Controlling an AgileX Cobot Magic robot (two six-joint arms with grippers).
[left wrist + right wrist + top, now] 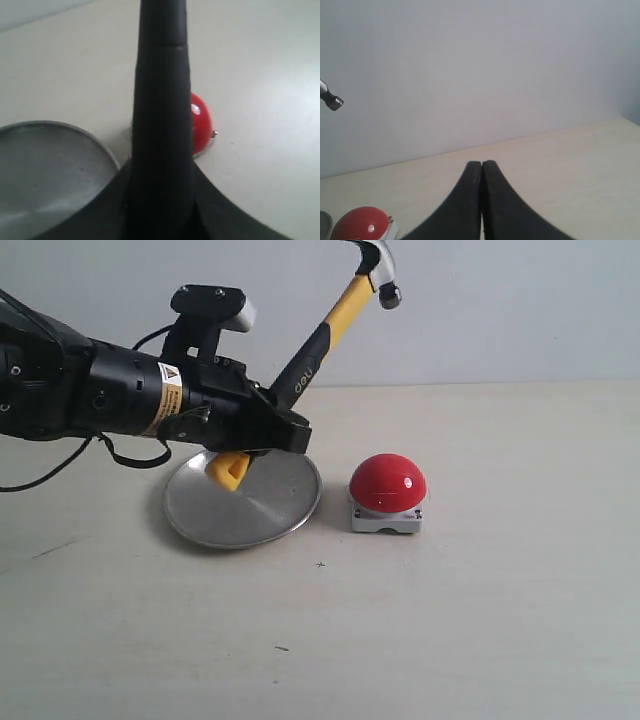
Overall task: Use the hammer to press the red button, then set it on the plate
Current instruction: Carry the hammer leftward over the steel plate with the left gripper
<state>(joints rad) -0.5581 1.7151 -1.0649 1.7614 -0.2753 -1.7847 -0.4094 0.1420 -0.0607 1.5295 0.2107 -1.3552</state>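
The hammer [322, 343] is off the desk [480, 620], clamped in the left end effector [285, 430], whose fingers close on the black lower part of the handle. From that grip the handle slants up and away. It is black with white lettering near the fingers and yellow further up, and it ends in a dark metal head with a rounded striking face at the top edge of the exterior view. The yellow looped end sticks out below the end effector and hangs just over the plate [250, 515]. The plate is a round, shallow, brushed-metal dish with a raised rim that lies flat on the desk directly under the left end effector, and the arm hides its far rim. The red button [388, 482], a glossy dome on a squat grey-white square base, sits on the desk just past the plate's edge, ahead of the fingertips and lower than them. It is close to the plate but apart from it. In the exterior view the hammer head stands high over the button, well apart from it. In the left wrist view the black handle fills the middle and covers part of the red dome. The right end effector [481, 170] has its jaws pressed together with nothing between them. It is raised over bare desk, with the button and the plate's edge off to one side of it and a plain pale wall [500, 320] behind.
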